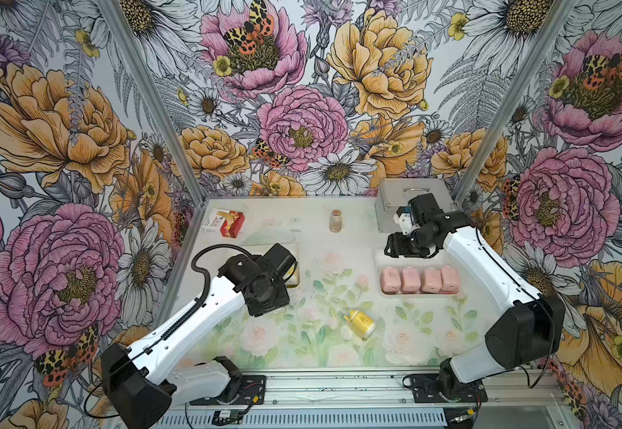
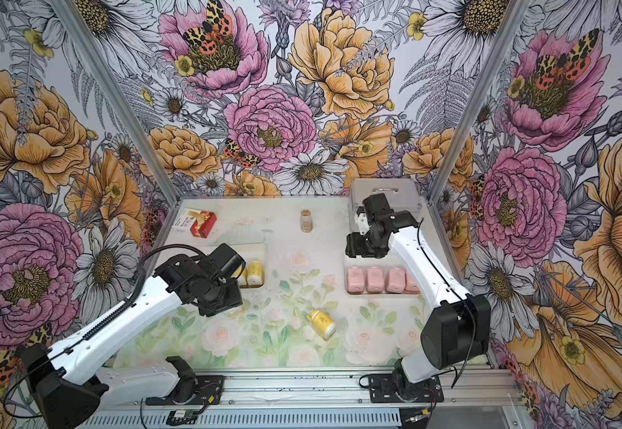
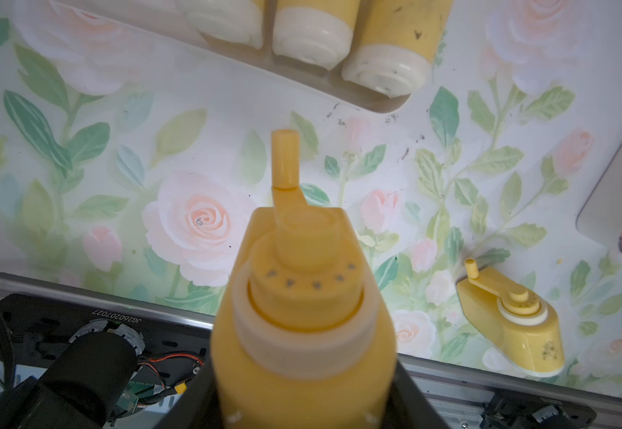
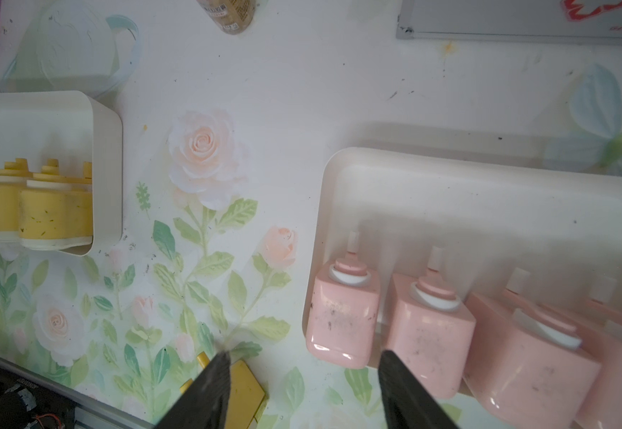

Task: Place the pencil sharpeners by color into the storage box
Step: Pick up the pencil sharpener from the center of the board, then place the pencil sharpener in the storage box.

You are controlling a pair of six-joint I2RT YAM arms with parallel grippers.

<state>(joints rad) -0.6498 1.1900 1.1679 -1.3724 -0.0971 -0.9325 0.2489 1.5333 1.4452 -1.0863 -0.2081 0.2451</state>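
1. One yellow sharpener point(image 1: 362, 324) is left unsorted on the near tabletop point(image 1: 283, 349).
2. A second yellow sharpener point(image 3: 302, 315) is gripped in the left hand point(image 3: 303, 393), likely for the yellow-filled box point(image 4: 107, 167).
3. Pink sharpeners point(image 4: 428, 323) are lined in the pink-filled box point(image 4: 450, 178), apart by color; the right hand point(image 4: 303, 356) is held open, empty.

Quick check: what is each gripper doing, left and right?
Left gripper: closed on a yellow pencil sharpener.
Right gripper: open, holding nothing.

The rose-printed tabletop point(image 1: 302, 237) carries two white storage trays, well apart: one at the left point(image 2: 253, 248) and one at the right point(image 1: 378, 271). Between them, nearer the front edge, a yellow pencil sharpener point(image 1: 360, 322) lies on its side. Along the back are a red-and-white carton point(image 1: 226, 222), a clear brown-filled jar point(image 1: 335, 220) and a grey metal case point(image 1: 391, 189).
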